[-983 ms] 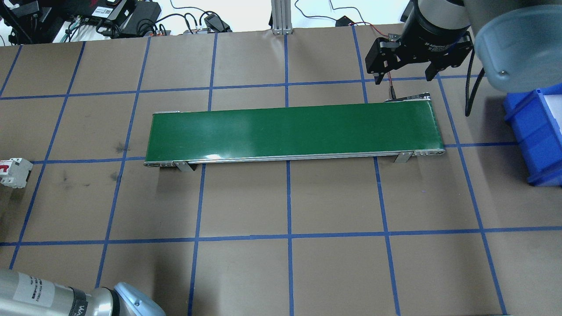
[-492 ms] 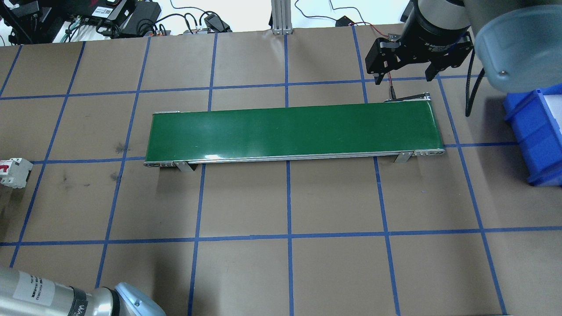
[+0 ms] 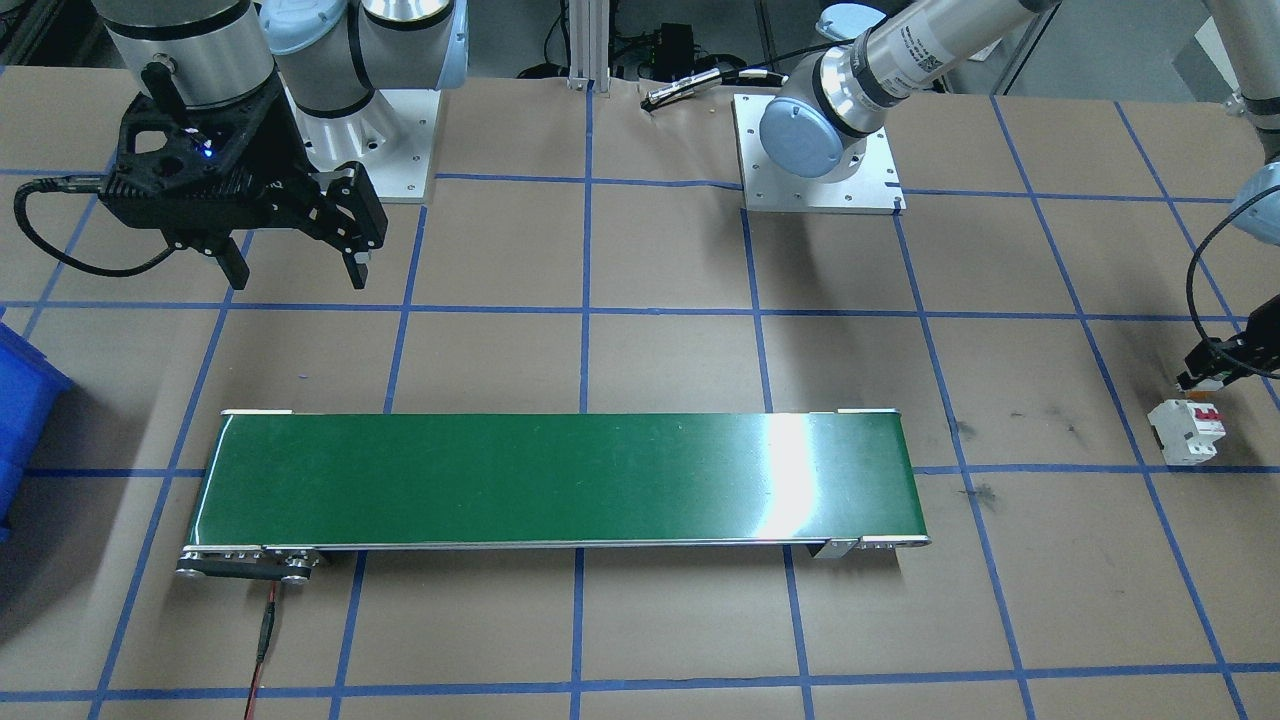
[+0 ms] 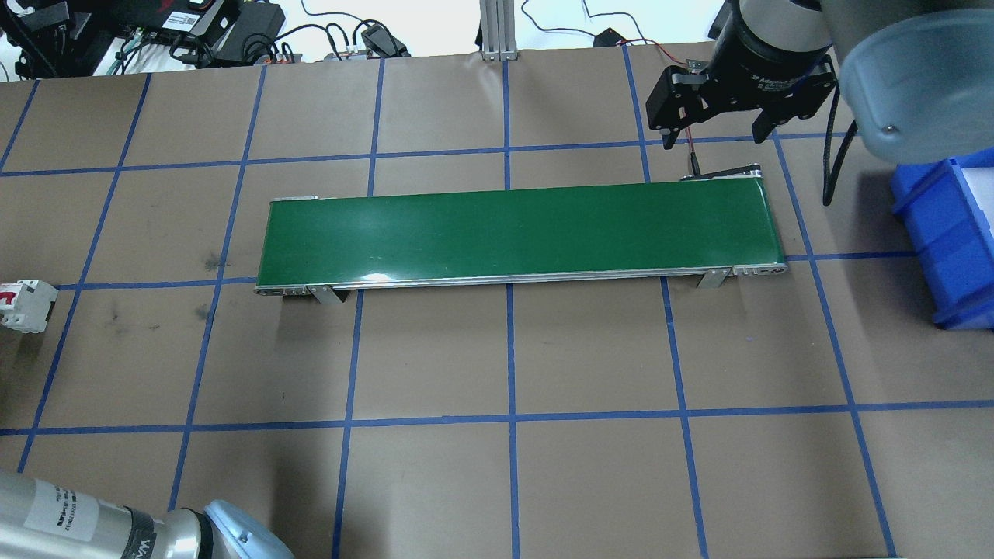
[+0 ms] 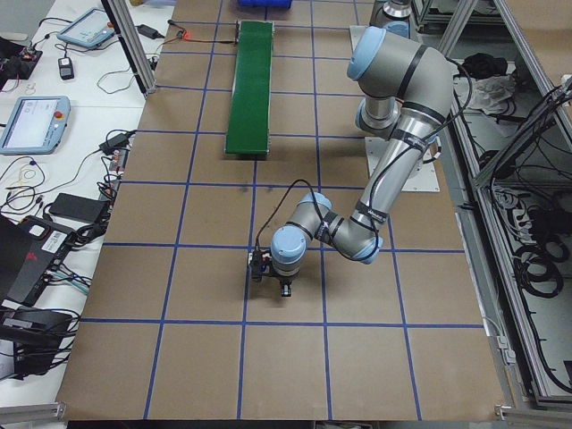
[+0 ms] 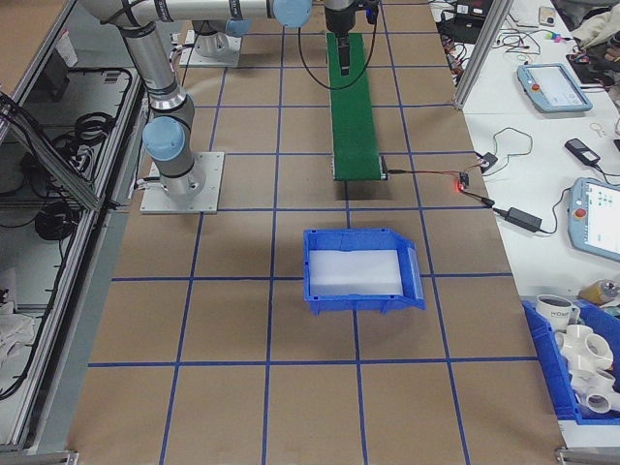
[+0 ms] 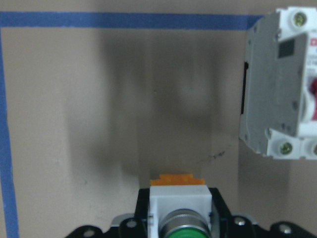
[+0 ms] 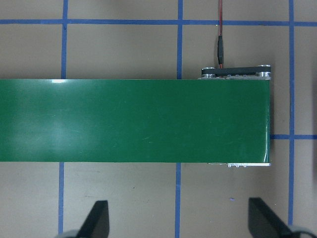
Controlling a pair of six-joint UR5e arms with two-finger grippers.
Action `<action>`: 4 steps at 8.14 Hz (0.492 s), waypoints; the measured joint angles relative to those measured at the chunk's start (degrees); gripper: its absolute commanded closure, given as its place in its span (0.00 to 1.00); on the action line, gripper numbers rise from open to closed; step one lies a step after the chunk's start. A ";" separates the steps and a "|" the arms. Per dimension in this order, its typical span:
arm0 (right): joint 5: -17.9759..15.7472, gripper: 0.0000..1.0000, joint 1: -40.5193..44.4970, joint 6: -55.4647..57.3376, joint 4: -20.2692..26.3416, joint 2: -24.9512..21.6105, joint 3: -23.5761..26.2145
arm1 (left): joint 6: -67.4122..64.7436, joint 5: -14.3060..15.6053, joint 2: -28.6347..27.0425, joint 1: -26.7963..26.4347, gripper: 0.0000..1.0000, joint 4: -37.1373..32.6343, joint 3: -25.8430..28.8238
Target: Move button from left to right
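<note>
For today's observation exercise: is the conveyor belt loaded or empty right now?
Empty. The conveyor belt shows only bare green surface along its whole length in the overhead, front and right wrist views.

Two robot arms are counted, each fitted with one two-finger gripper: the left gripper [image 3: 1215, 372] at the table's left end and the right gripper [image 4: 713, 130] at the far right. One button [image 7: 182, 218] with a green cap is seen. One white circuit breaker [image 3: 1187, 431] with red levers is found on the left. One green conveyor belt [image 4: 516, 230] is laid across the middle of the table. One blue bin [image 6: 360, 270] is counted on the table at the right, and part of a second blue bin [image 6: 579, 363], filled with white fittings, is seen on the side bench. Two pendant tablets are counted on the bench: two [image 5: 34, 122] [image 5: 87, 28] in the left view, and the same two [image 6: 552, 85] [image 6: 593, 217] in the right view.
</note>
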 measured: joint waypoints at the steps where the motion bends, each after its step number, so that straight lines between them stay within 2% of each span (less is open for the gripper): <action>1: 0.00 0.00 0.00 -0.04 0.01 0.00 0.00 | 0.44 0.00 0.12 -0.03 0.82 0.04 0.01; 4: -0.09 0.00 0.00 -0.06 -0.02 0.00 0.00 | 0.98 0.08 3.35 -1.00 0.82 -1.31 0.15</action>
